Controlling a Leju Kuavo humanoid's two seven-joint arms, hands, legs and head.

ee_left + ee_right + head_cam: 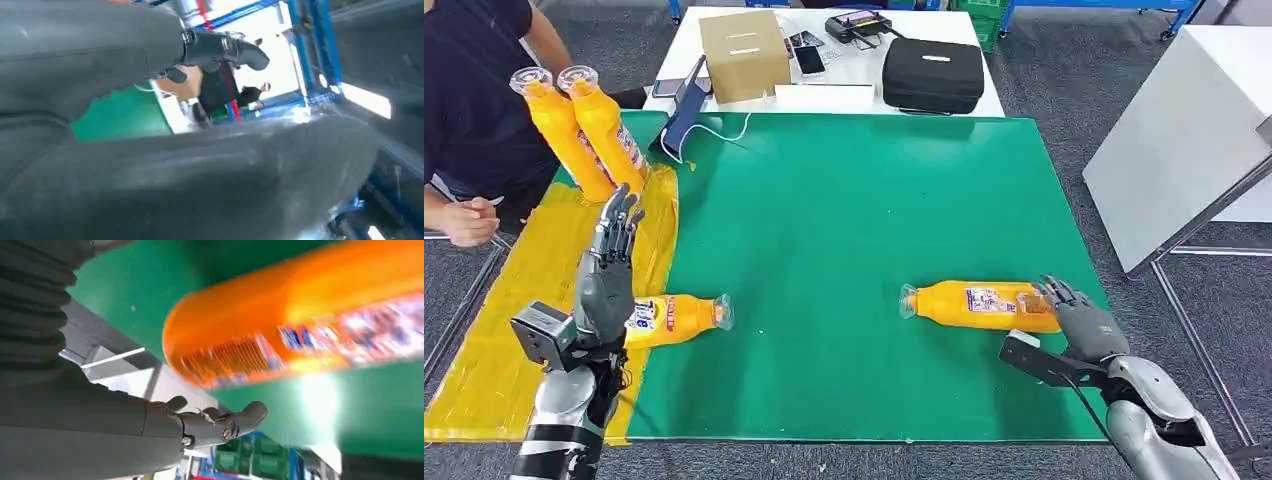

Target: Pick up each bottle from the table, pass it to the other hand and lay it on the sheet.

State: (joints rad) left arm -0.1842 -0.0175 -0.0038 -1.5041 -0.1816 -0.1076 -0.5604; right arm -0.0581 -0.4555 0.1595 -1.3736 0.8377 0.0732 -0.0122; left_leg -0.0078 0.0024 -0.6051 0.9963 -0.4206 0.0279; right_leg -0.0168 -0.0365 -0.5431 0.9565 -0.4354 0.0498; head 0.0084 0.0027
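Two orange bottles stand side by side at the far end of the yellow sheet. A third orange bottle lies at the sheet's right edge, its cap pointing out over the green mat. My left hand is over that bottle's base with fingers stretched straight, holding nothing; its fingers also stand apart in the left wrist view. A fourth orange bottle lies on the mat's right side. My right hand is at its base, fingers apart. Up close, that bottle lies beside the spread fingers.
A person in a dark top stands at the left, one hand near the sheet. Beyond the mat are a cardboard box, a black case and phones. A white table stands to the right.
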